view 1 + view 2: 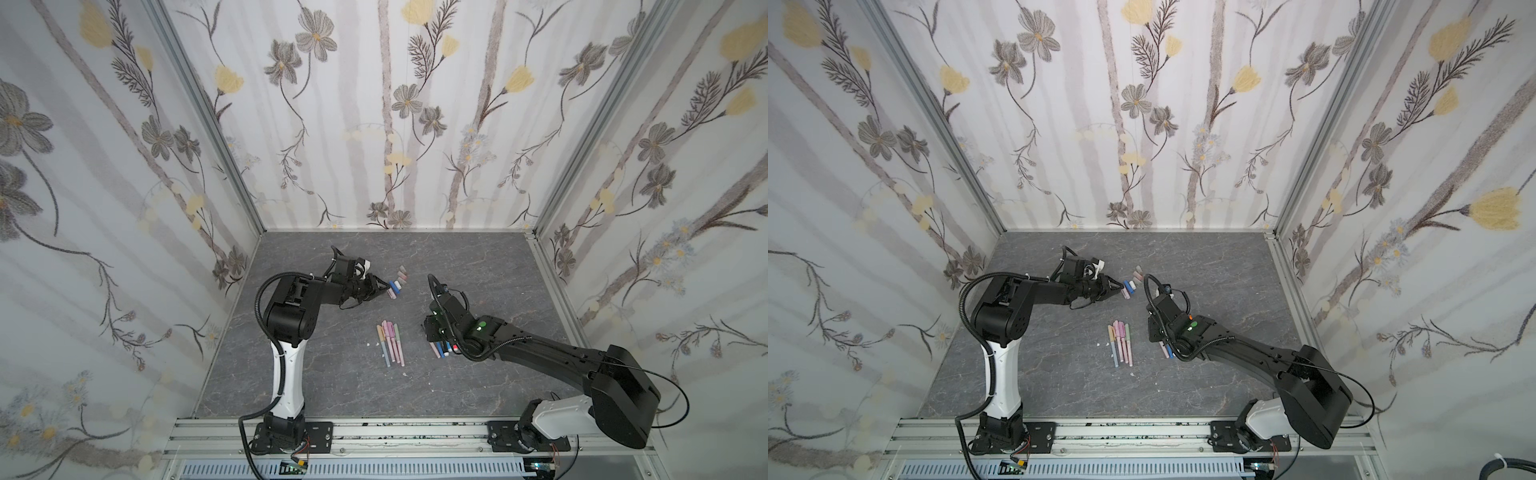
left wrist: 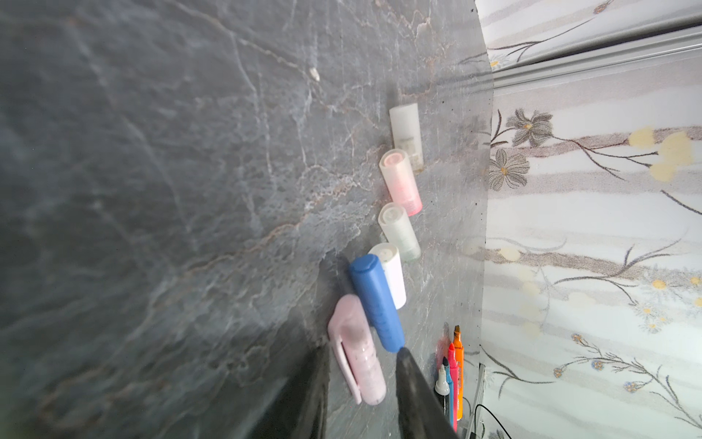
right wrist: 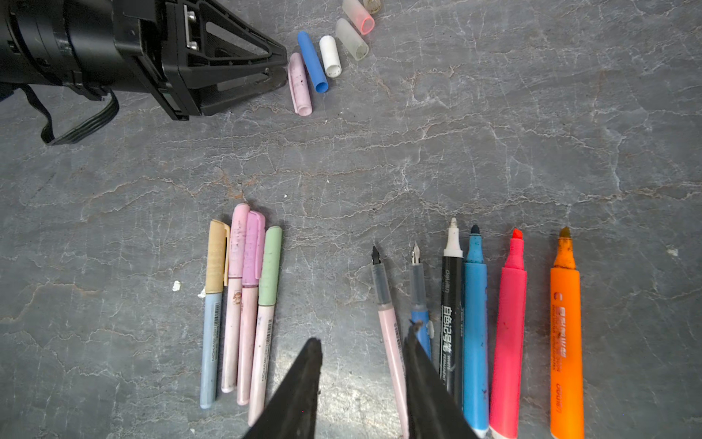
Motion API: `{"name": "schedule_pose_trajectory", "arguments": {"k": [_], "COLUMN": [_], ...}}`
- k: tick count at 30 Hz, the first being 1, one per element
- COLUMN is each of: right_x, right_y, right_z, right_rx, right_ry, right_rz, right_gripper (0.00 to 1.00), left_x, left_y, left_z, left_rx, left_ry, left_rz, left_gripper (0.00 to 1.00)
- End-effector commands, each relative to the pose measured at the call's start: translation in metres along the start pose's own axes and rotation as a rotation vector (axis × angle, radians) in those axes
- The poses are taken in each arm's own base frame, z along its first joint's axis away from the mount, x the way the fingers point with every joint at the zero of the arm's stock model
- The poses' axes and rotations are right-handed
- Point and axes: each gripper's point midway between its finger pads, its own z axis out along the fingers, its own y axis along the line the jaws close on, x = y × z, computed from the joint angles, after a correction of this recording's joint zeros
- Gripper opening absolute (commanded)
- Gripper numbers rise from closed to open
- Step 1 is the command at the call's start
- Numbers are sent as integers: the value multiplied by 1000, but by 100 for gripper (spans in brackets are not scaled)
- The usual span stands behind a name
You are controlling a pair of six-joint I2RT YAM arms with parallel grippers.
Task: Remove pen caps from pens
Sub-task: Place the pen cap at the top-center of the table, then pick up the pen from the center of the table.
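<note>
Left fingers (image 2: 410, 376) were spread at the loose pink cap (image 2: 357, 353), right fingers (image 3: 304, 380) spread empty. Top-view withdrawal toward 9 o'clock was advised, sparing the blue cap (image 2: 374, 300).

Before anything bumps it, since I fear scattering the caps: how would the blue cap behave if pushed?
The blue cap is a roundish tube lying on its side, so it would probably roll. Its open end suggests hollow plastic, likely light. The white cap close beside it might get knocked too.
</note>
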Motion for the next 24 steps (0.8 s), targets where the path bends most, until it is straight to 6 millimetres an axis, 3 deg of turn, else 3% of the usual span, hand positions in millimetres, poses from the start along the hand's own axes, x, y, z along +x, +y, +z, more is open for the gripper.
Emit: {"name": "schedule_pose_trajectory", "arguments": {"k": [1, 12, 24], "right_x": [2, 34, 64], "right_y": [11, 58, 67], "right_z": [1, 28, 50], "right_rx": [-33, -61, -31], "right_ry": [0, 102, 197], "right_rz": [16, -31, -58], "right_gripper": [37, 37, 35], "left_x": [2, -5, 12], "left_y": [6, -43, -30], "left_z": [-5, -61, -87], "left_rx": [-40, 15, 0], "left_ry": [-8, -62, -72], "left_rz": [-25, 48, 37], "left_gripper": [33, 33, 34]}}
